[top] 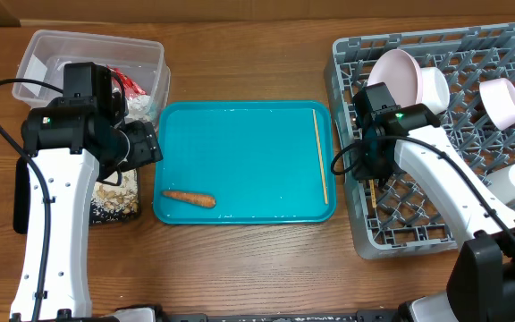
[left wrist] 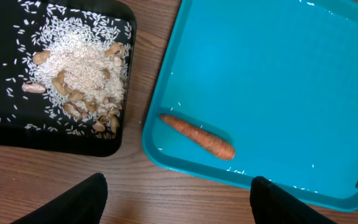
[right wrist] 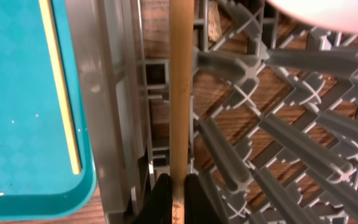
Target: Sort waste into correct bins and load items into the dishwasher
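The right gripper (right wrist: pixel 178 190) is pinched tight on one chopstick (right wrist: pixel 180 93), which sticks out ahead of it over the rack (right wrist: pixel 278 124). The other chopstick (right wrist: pixel 58 81) lies on the tray (right wrist: pixel 11 124) to its left. The left gripper (left wrist: pixel 179 182) has its fingers wide apart, and the carrot (left wrist: pixel 199 137) lies just ahead of it.

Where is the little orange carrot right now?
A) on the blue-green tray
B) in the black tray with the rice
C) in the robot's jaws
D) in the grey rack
A: the carrot lies on the teal tray; the left gripper has its jaws open and empty, and the right gripper has its jaws shut on a chopstick.
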